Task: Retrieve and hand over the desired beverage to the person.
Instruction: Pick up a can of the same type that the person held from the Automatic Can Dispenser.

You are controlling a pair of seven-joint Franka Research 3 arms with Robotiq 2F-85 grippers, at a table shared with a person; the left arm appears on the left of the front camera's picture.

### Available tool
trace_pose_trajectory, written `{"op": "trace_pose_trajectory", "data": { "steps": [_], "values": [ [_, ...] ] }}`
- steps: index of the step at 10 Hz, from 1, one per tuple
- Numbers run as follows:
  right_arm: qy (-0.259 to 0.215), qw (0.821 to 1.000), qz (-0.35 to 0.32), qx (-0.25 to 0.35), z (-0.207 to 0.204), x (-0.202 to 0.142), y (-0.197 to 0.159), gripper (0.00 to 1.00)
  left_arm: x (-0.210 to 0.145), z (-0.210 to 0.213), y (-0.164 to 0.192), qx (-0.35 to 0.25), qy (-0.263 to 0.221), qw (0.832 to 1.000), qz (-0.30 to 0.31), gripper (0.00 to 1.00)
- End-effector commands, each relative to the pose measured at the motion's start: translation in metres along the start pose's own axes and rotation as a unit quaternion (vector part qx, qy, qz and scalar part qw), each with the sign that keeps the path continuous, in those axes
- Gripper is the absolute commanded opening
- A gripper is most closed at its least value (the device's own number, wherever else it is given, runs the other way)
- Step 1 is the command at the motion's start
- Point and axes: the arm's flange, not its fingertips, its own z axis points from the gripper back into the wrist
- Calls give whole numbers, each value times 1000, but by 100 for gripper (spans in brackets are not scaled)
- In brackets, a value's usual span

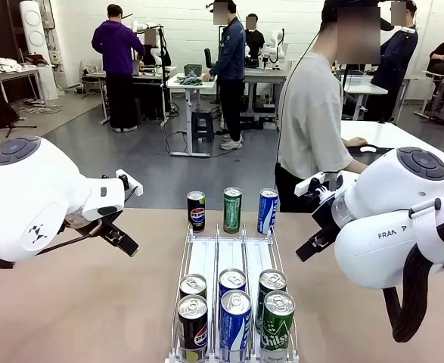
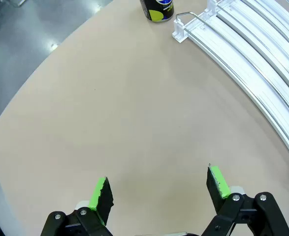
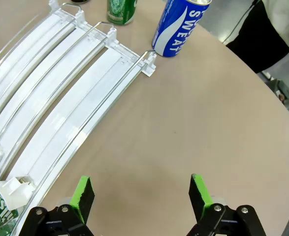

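The left gripper (image 2: 158, 189) and right gripper (image 3: 140, 194) have their fingers apart and empty, and a careless reach for the green can (image 1: 232, 209) might tip the blue can (image 1: 267, 211) beside it.

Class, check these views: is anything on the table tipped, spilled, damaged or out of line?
Nothing stands out. The black can, green can and blue can beyond the white rack stand upright in a row, the racked cans sit upright in their lanes, and the table shows no spill.

A white rack (image 1: 206, 257) with six cans (image 1: 235, 311) at its near end, three upright cans (image 1: 232, 209) beyond, person (image 1: 312, 121) behind.
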Motion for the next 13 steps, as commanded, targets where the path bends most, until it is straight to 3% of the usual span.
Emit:
{"op": "trace_pose_trajectory", "data": {
  "steps": [1,7,8,10,13],
  "values": [
    [0,1000,0,0,0,0,0,100,0,0,0,0,0,1000,0,100],
    [0,1000,0,0,0,0,0,100,0,0,0,0,0,1000,0,100],
    [-17,1000,7,-20,27,2,-3,100,0,0,0,0,0,1000,0,100],
    [-21,996,9,-81,111,-3,8,100,0,76,-6,59,-23,997,-45,100],
    [-1,991,-2,-131,196,-27,35,100,-17,159,-13,60,-16,996,-70,100]
  ]
}}
